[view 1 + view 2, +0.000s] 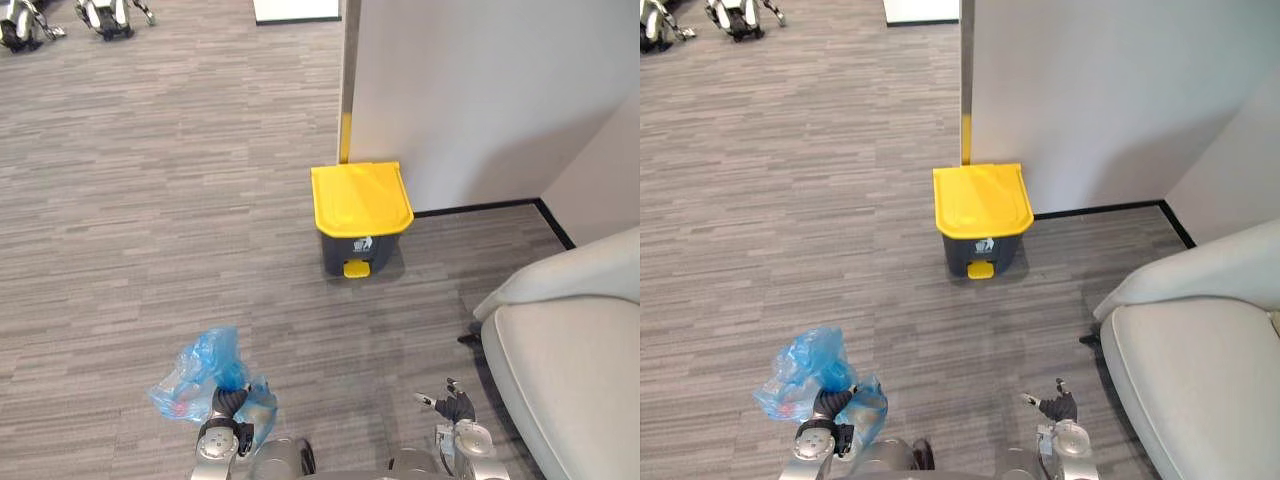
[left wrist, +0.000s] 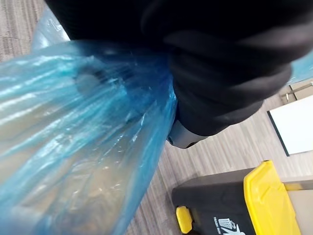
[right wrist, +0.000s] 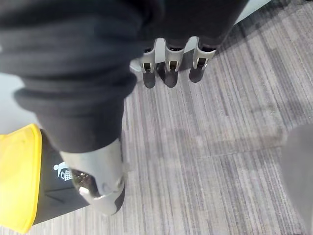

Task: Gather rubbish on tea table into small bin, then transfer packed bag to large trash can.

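A crumpled blue plastic rubbish bag (image 1: 203, 380) hangs low at the lower left, and my left hand (image 1: 229, 403) is shut on its gathered top. Close up, the blue plastic bag (image 2: 73, 147) billows past the dark cover of that hand. A dark grey pedal bin (image 1: 360, 215) with a closed yellow lid stands on the floor ahead, against a white partition. My right hand (image 1: 455, 405) hangs at the lower right, open and holding nothing, its fingers (image 3: 168, 68) relaxed above the carpet. The bin's yellow lid (image 3: 17, 181) sits on top.
A light grey sofa (image 1: 570, 360) fills the right side, close to my right hand. The white partition wall (image 1: 480, 90) rises behind the bin. Grey striped carpet (image 1: 150, 200) stretches open to the left and ahead.
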Robot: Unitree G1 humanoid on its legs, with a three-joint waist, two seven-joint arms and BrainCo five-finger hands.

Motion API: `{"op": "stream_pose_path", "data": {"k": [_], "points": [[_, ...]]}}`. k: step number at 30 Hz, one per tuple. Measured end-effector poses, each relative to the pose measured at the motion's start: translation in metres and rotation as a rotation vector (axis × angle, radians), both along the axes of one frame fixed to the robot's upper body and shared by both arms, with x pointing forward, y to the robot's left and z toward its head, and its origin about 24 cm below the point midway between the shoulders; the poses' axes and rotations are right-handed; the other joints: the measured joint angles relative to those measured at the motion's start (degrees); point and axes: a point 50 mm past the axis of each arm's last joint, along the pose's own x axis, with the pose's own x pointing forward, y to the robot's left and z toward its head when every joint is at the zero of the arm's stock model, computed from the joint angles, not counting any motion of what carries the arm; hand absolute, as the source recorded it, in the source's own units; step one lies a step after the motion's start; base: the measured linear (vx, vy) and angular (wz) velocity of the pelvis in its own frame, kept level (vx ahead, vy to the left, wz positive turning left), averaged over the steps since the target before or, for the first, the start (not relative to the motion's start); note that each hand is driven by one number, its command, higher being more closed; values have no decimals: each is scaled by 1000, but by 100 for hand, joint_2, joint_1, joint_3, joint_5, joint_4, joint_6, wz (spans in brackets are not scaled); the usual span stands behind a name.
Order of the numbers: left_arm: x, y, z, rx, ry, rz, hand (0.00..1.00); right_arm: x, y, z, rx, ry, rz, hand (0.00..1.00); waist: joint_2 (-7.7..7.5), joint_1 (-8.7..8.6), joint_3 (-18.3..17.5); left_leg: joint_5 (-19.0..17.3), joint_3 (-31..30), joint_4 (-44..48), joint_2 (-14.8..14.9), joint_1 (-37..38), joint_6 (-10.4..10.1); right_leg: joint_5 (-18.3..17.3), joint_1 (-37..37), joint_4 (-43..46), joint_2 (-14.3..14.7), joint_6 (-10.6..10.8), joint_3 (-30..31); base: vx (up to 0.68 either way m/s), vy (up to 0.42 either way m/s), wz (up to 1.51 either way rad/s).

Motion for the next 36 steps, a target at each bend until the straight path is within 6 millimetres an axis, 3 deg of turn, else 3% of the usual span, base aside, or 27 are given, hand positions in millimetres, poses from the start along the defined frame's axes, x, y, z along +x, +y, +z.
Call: {"op": "stream_pose_path", "data": {"k": [2, 5, 6, 7, 9, 10, 11, 13, 15, 17, 19, 22, 24, 26, 29, 32, 33, 34, 36], "points": [[-5, 3, -1, 9, 14, 5, 100, 4, 1, 2, 0, -11, 7, 0, 59, -107, 34, -106, -19, -256, 37, 375, -90, -135, -597, 210, 82, -227, -165, 337, -51, -5], [-6, 4, -2, 7, 16, 13, 100, 2, 0, 1, -7, -2, 11, 0, 120, -237, 73, -307, -68, -381, 227, 811, -293, -196, -1174, -719, 416, -363, -416, 335, -165, 8], [-6, 6, -1, 15, 18, 12, 100, 0, 0, 0, -7, 3, 9, 0, 92, -263, 60, -346, -146, -452, 244, 930, -361, -92, -1202, -1403, 570, -333, -405, 427, -288, 45], [-7, 9, -2, 24, 25, 7, 100, -8, -3, -3, -12, 25, 2, 0, -83, -319, -8, -400, -345, -553, 91, 1048, -468, 634, -1109, -2375, 689, -620, -249, 378, -231, 49], [-3, -5, -7, -20, 38, 6, 100, -16, -15, -6, -33, 68, -22, 0, 205, -238, -68, -347, -853, -585, 321, 1132, -590, 383, -1015, -2278, 901, -812, -346, 392, -190, 16], [-3, -7, -8, -27, 39, 9, 100, -14, -18, -5, -35, 60, -38, 0, 277, -268, -71, -247, -1017, -382, 400, 1028, -760, 207, -992, -2222, 911, -867, -456, 365, -202, 7], [-1, -8, -7, -31, 31, 8, 100, -14, -18, -5, -35, 60, -38, 0, 286, -280, -72, -200, -1073, -134, 447, 920, -790, 118, -932, -2227, 908, -875, -520, 346, -234, 48], [5, -13, -5, -44, 12, 4, 100, -23, -14, -9, -18, 85, -45, 0, 300, -251, -34, 147, -1206, 1981, 876, 136, -1010, -71, -216, -2602, 1003, -957, -828, 329, -221, 64], [5, -14, -2, -47, -7, 9, 100, -21, -9, -8, 1, 69, -50, 0, 251, -204, -5, 80, -962, 3344, 1201, -469, -929, -132, 346, -2961, 1101, -1041, -918, 310, -139, 15], [12, -13, 5, -41, -57, 6, 100, -13, -9, -4, 9, 35, -60, 0, 165, -135, 2, -60, -622, 3504, 1248, -1030, -679, -189, 660, -3290, 1100, -1071, -908, 274, -49, -4], [14, -13, 7, -39, -69, 6, 100, -11, -10, -2, 7, 21, -67, 0, 195, -82, -10, -156, -362, 2868, 1201, -1301, -521, -169, 897, -3533, 1086, -1019, -860, 278, 64, -15], [14, -12, 7, -42, -68, 20, 100, -10, -13, -1, 12, 16, -97, 0, 195, -69, -5, 25, -188, 955, 940, -1353, -522, -186, 1198, -3659, 913, -775, -792, 365, 190, -13], [12, -13, 5, -49, -59, 25, 100, -12, -18, -1, 3, 19, -115, 0, 225, -36, -27, 1154, -162, 93, 760, -1212, -425, -312, 1366, -3702, 781, -497, -661, 388, 267, -19], [11, -8, 2, -37, -35, 26, 100, -15, -11, -5, 27, 39, -117, 0, -8, -74, -130, 1121, -13, -63, 405, -1039, -174, -163, 1498, -4068, 550, -320, -457, 343, 199, 1], [11, -4, 0, -26, -19, 23, 100, -14, -7, -7, 37, 46, -114, 0, -75, -64, -142, 881, 112, 123, 271, -992, -12, 31, 1664, -4216, 396, -125, -309, 287, 164, -8], [0, -2, -6, -25, 26, 26, 100, -13, -7, -8, 35, 54, -106, 0, 23, -63, -117, 628, 274, -284, 84, -323, -9, 99, 1193, -2721, 186, -35, 61, 209, 148, -36], [-6, -1, -9, -19, 47, 23, 100, -12, -5, -8, 38, 54, -97, 0, 48, -82, -109, 596, 307, -492, -6, -50, 7, 259, 823, -1787, 46, 71, 97, 180, 114, -16], [-9, -1, -11, -15, 64, 13, 100, -16, -5, -10, 39, 72, -98, 0, 96, -121, -82, 551, 363, -614, -48, 169, 41, 160, 544, -1203, -14, 15, 108, 180, 93, -12], [-10, 2, -10, -3, 67, 9, 100, -17, -4, -11, 34, 84, -84, 0, 78, -113, -90, 504, 381, -681, -54, 328, 42, -117, 97, -862, 15, -140, -8, 189, 18, -1]]}}
